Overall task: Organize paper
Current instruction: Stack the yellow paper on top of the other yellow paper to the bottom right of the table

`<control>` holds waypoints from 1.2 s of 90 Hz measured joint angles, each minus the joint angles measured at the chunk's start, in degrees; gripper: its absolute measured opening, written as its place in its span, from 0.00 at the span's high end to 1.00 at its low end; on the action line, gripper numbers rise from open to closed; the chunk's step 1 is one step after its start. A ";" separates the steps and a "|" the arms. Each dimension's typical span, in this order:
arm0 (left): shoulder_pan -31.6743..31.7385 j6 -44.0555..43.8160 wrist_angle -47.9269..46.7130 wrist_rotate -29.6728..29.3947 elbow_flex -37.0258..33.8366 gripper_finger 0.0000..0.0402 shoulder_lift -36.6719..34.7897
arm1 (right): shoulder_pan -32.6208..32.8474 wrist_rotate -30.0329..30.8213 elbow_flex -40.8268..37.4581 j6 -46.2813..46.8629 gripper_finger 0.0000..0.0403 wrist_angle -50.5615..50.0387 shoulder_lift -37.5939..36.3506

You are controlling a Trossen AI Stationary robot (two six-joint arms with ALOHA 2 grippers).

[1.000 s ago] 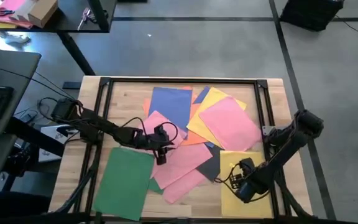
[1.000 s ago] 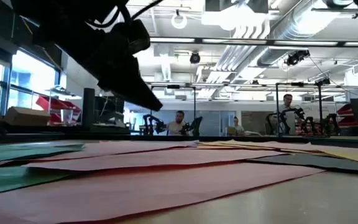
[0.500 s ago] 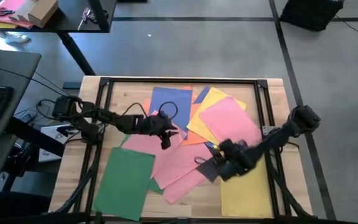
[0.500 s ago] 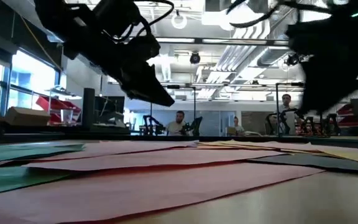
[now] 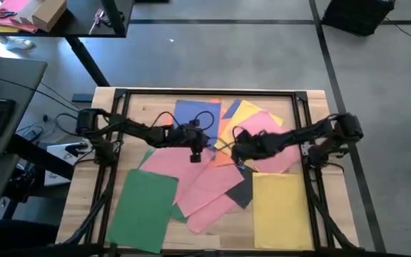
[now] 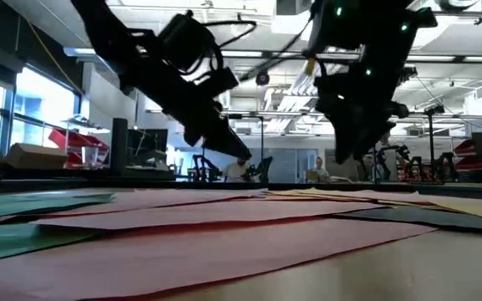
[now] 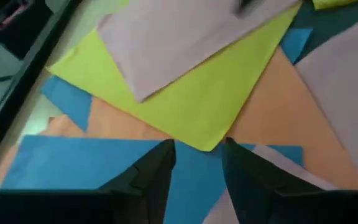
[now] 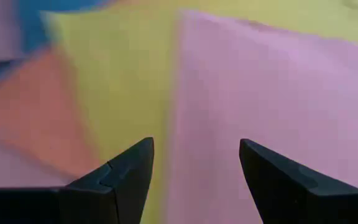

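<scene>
The desk (image 5: 312,107), a light wooden top framed by dark rails, carried the paper (image 5: 212,164) spread flat across its middle in a loose, overlapping fan. At the near left lay a green sheet (image 5: 145,207) largely on its own, and at the near right a yellow sheet (image 5: 280,214) also lay mostly clear of the rest; between them pink sheets (image 5: 205,189) crossed over a dark grey sheet (image 5: 242,191). Farther back a blue sheet (image 5: 195,114), an orange sheet (image 5: 227,153) and another yellow sheet (image 5: 245,114) showed from under a pink sheet (image 5: 266,139) at the far right. Such sheets would likely be very light, limp and slick on one another, so a pinch in the middle of a sheet would find nothing to grip and a drag could pull neighbours along. The better hold seemed to be at a free corner or edge that overhung another sheet, where a finger could slide under. The left pincer (image 5: 196,146) hovered over the centre of the pile, above the blue and orange sheets, its fingers (image 7: 157,177) set a narrow gap apart and holding nothing. The right pincer (image 5: 242,148) hung just beside it to the right, over the pink and yellow sheets, its fingers (image 8: 126,171) spread wide and empty.
</scene>
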 joint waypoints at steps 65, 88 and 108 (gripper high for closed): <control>0.77 15.38 -8.03 -7.90 9.83 0.61 12.52 | -13.11 -16.07 -12.65 -12.98 0.44 24.30 0.75; -0.28 20.50 -7.85 -10.72 9.72 0.61 12.42 | -13.11 -16.58 -12.75 -16.95 0.44 26.25 0.90; -1.20 22.55 -9.38 -15.36 10.50 0.61 11.28 | -13.11 -16.83 -12.75 -17.35 0.44 26.23 0.93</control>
